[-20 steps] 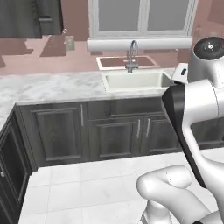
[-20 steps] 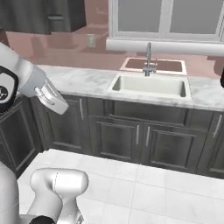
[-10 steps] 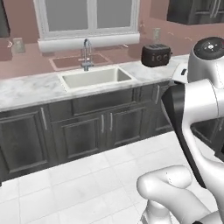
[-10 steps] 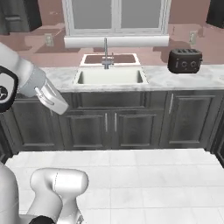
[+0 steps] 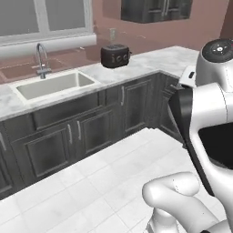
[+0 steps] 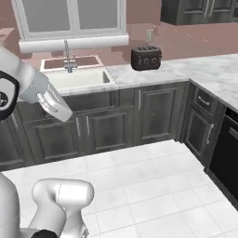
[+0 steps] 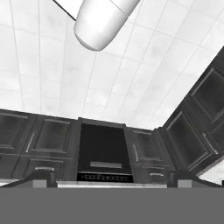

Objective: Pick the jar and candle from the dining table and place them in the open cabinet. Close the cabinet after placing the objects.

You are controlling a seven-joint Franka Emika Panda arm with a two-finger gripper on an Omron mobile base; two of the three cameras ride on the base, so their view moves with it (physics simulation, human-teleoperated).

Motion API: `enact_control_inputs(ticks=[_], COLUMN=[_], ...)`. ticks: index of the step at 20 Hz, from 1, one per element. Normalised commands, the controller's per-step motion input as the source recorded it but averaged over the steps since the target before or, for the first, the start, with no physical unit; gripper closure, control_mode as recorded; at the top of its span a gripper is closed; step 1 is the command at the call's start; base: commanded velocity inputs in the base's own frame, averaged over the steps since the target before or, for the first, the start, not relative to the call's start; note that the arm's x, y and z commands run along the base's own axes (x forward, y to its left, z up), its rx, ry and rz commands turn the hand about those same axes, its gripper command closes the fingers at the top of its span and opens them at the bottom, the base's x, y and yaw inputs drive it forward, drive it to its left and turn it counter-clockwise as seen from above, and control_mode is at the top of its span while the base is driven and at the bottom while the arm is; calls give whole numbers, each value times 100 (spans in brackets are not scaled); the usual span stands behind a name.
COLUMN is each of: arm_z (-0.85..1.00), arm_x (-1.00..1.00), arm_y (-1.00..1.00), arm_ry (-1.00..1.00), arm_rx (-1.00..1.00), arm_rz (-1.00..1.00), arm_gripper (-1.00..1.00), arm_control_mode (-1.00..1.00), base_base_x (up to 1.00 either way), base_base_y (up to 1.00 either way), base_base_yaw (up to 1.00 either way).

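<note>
Hand seems empty: its tips stand apart before white floor tiles and a dark appliance. Jar, candle and dining desk are nowhere among the sink, toaster and wall cabinet, so everything seems left.

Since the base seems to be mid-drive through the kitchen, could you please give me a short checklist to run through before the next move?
1. Floor ahead free of obstacles: ok, the white tiled floor is bare in both base views.
2. Jar, candle or dining table in sight: not ok; both base views face the sink and toaster.
3. Target cabinet found open: cannot tell; the wall cabinet above the corner is cut off by the frame.
4. Fingers empty: ok, nothing shows between the tips at the bottom of the hand view.
5. Clearance to the lower cupboards: ok, open floor lies between.
</note>
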Motion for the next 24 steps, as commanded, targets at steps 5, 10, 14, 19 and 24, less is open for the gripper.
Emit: enact_control_inputs(ticks=[5, 10, 14, 19, 24], arm_z=[0, 0, 0, 0, 0], arm_x=[0, 0, 0, 0, 0], arm_y=[0, 0, 0, 0, 0], arm_ry=[0, 0, 0, 0, 0], arm_rx=[0, 0, 0, 0, 0], arm_rz=[0, 0, 0, 0, 0], arm_gripper=[-100, -100, -100, -100, -100], arm_control_mode=[100, 100, 100, 100, 100], base_base_x=[0, 2, 16, 47, 67], base_base_y=[-34, -24, -25, -20, -3], base_base_yaw=[-45, -41, -39, -34, -23])
